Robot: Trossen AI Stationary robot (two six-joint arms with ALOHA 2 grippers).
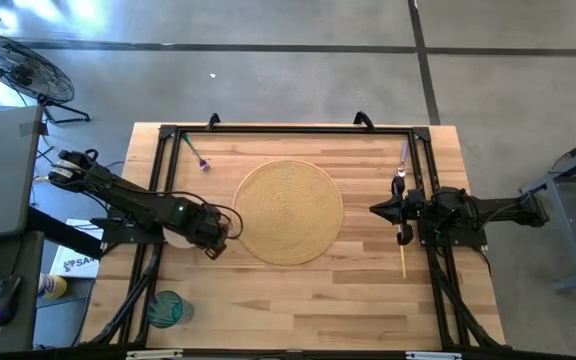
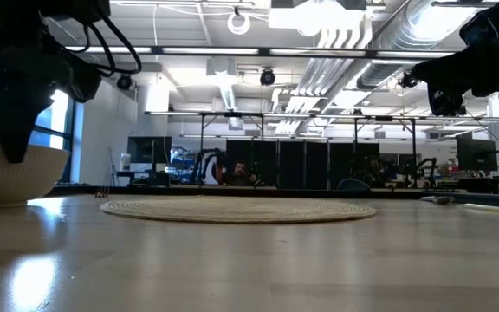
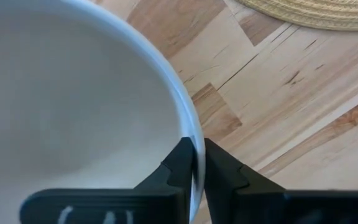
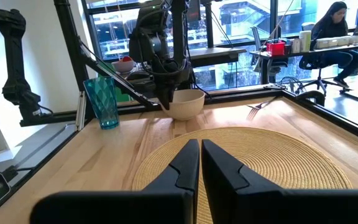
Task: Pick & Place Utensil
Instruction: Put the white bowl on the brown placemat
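A white bowl stands near the table's left edge, with my left gripper shut on its rim; the low view shows the bowl under that gripper. A round woven placemat lies mid-table. My right gripper hovers shut beside the mat's right edge, holding nothing. A green-handled fork lies at the far left. More utensils and a yellow stick lie along the right side. My left gripper pinches the bowl's rim on the side facing the placemat. One finger is inside the bowl and the other outside. The fingers come from above, pointing down. The bowl sits upright, its base seemingly on the table.
A teal glass stands at the near left corner. A black frame runs round the table's far and side edges. Bare wood shows between bowl and mat and along the near edge. A person sits at a desk beyond the table.
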